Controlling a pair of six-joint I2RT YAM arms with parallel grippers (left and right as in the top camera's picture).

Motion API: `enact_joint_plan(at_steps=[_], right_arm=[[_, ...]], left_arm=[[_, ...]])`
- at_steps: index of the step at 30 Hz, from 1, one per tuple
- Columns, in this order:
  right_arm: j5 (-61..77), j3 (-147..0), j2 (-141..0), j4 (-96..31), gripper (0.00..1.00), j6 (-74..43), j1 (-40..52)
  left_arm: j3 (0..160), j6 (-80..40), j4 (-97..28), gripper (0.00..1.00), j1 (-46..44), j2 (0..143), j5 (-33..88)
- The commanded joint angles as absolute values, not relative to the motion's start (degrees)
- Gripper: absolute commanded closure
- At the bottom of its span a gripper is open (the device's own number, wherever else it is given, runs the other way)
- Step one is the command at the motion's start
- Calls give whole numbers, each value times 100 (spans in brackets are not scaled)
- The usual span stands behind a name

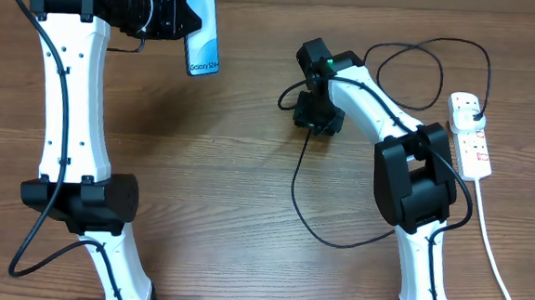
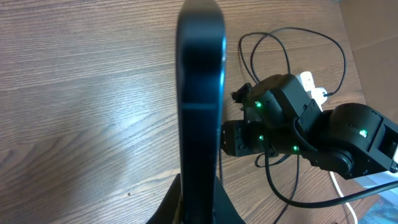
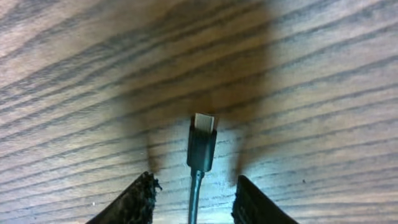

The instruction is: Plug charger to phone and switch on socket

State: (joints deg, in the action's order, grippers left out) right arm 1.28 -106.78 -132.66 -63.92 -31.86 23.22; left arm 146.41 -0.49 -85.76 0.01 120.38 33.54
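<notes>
My left gripper is shut on the phone and holds it raised at the back, left of centre, its light-blue screen showing. In the left wrist view the phone stands edge-on between my fingers. My right gripper is open and low over the table at the centre. The charger's connector tip lies on the wood between its fingers, untouched. The black charger cable loops across the table to a black plug in the white socket at the right.
The socket's thick white cord runs down the right side toward the front edge. Loops of charger cable lie behind the right arm. The wooden table is bare at the centre left.
</notes>
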Motion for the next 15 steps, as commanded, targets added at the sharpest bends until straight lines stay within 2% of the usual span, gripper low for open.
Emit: enact_joint_plan(at_steps=[1, 6, 9, 15], right_arm=[[-58, -10490, -13312, -6213, 65, -3127, 2305], [-64, -10073, -13314, -5721, 71, -3127, 2303], [-349, -10042, -13314, -5774, 79, -3170, 2344], [-377, -10042, -13314, -5990, 81, -3214, 2357]], left_arm=[[14737, -45, -8549, 96, -3, 11970, 3409], [14737, -45, -8549, 96, -3, 11970, 3409], [14737, -45, -8549, 96, -3, 11970, 3409], [14737, -47, -8545, 96, -3, 11970, 3409]])
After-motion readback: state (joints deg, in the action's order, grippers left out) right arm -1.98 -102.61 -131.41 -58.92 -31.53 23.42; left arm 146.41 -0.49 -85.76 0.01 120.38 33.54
